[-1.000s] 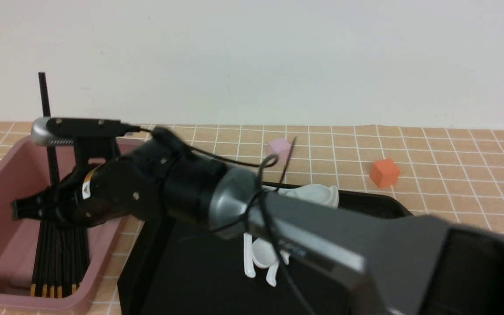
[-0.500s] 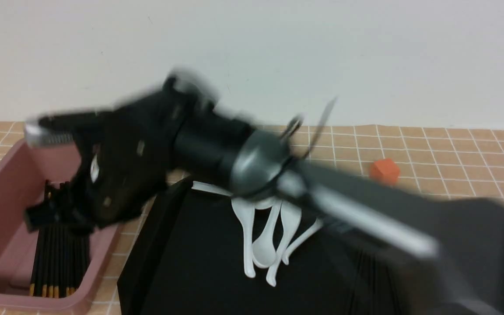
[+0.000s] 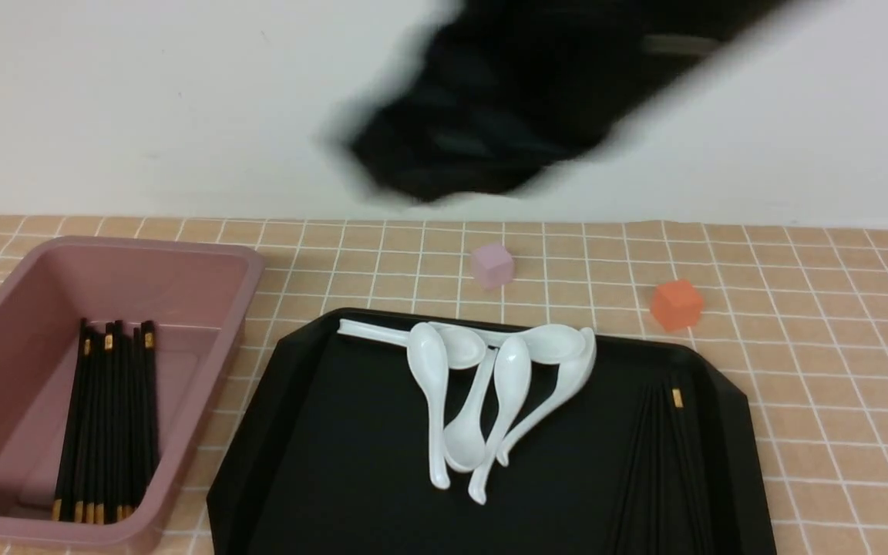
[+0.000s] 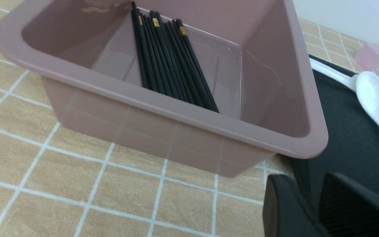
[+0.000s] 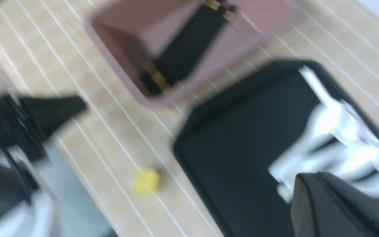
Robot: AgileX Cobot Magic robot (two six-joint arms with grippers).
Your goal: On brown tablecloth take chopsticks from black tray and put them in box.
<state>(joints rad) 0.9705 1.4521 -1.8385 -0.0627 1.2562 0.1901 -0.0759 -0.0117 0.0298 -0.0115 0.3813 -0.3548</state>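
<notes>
The pink box [image 3: 43,262] stands at the left on the brown tablecloth [image 3: 837,324]. Several black chopsticks [image 3: 109,420] with gold bands lie side by side in it. More chopsticks [image 3: 667,470] lie along the right side of the black tray [image 3: 351,462], dark against it. My right arm [image 3: 490,100] is a blur high above the table. In its wrist view the right gripper [image 5: 303,181] is shut and empty over the tray [image 5: 242,144]. My left gripper [image 4: 317,197] is open and empty, low beside the box [image 4: 183,121] at the tray's edge, with the chopsticks [image 4: 169,65] visible inside the box.
Several white spoons [image 3: 490,385] lie piled at the back middle of the tray. A pale pink cube [image 3: 492,264] and an orange cube [image 3: 676,303] sit behind it. A small yellow block [image 5: 146,181] lies on the cloth near the tray's corner.
The right arm has swung fast up and to the right, out of the box. The chopstick that stood upright in its grip is gone from it, and its jaws have shut.
</notes>
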